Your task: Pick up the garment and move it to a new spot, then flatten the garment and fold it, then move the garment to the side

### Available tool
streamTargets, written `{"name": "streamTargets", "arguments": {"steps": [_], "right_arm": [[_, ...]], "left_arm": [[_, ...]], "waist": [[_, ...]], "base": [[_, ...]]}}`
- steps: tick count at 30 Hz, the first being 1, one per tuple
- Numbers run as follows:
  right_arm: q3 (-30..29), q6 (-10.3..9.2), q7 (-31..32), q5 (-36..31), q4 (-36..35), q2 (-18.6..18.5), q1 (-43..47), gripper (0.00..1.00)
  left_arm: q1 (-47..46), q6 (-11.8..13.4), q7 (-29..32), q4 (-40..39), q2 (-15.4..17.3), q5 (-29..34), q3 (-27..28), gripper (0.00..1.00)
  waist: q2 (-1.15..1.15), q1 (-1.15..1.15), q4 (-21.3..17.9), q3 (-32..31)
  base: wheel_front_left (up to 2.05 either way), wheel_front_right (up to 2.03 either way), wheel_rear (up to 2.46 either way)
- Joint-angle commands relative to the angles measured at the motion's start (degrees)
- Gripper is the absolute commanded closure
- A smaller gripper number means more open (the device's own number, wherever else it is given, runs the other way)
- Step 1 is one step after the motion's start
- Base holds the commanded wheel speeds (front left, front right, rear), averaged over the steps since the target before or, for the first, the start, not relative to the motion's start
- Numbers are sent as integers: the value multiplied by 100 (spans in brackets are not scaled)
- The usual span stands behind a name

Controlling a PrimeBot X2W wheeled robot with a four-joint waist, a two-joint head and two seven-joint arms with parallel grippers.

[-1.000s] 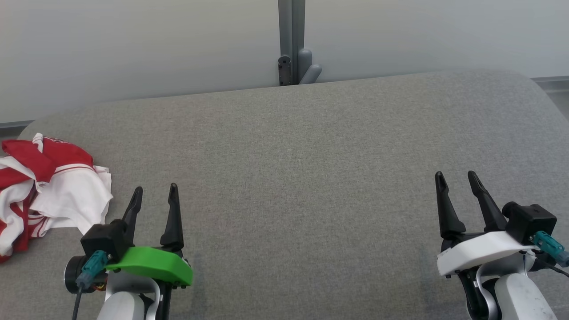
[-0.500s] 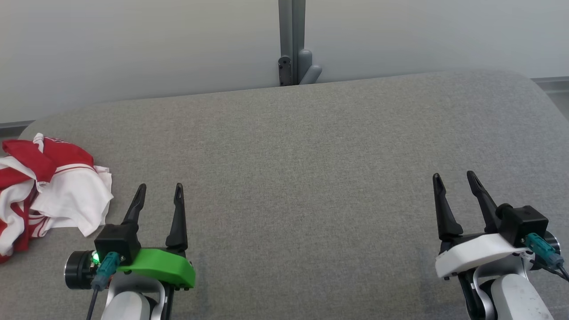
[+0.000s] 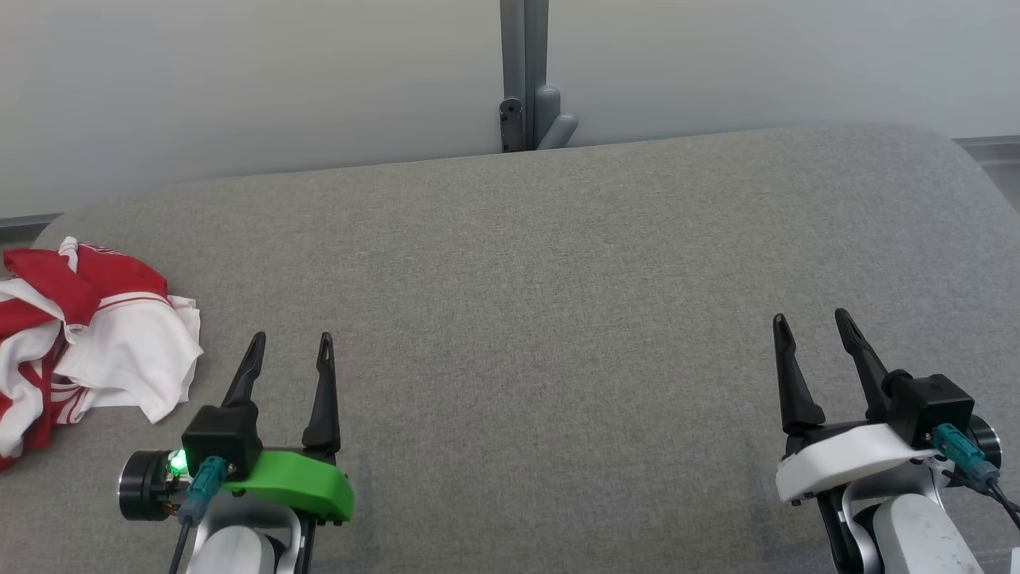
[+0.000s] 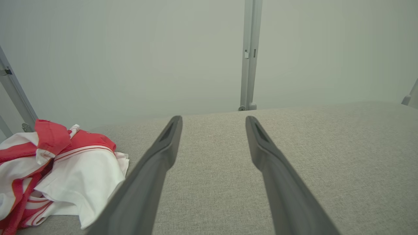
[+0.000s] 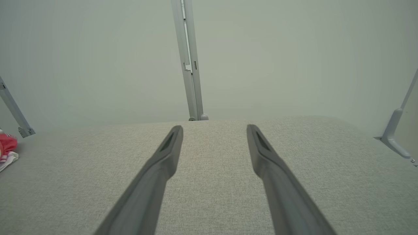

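Head view: crumpled red-and-white garment (image 3: 88,343) lies at the left edge of the grey bench (image 3: 558,279); left pincer (image 3: 292,337) near its right side, fingers apart, holding nothing; right pincer (image 3: 810,316) well apart at lower right, fingers apart | Left wrist view: garment left of the spread fingers | Right wrist view: garment sliver at far left edge.

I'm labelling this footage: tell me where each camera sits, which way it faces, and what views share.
Head view: on the robot's head, facing forward and down over the grey surface; left claw and right claw show, open.
Left wrist view: on the left wrist, facing along its fingers; garment at left.
Right wrist view: on the right wrist, facing along its fingers toward the wall.
Shared: all three show the grey post and the garment.
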Motion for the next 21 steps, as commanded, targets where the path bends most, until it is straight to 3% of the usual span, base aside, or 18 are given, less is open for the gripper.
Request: {"name": "streamTargets", "arguments": {"steps": [1,21], "right_arm": [[0,2,-51,-115,0,-5,-73,0],[-11,1,-119,-179,68,29,-50,0]], "left_arm": [[26,16,-43,-8,-3,34,6,0],[80,120,-113,93,-58,32,7,0]], "waist": [[0,0,0,1],[0,0,10,39]], "base": [[0,0,0],[0,0,0]]}}
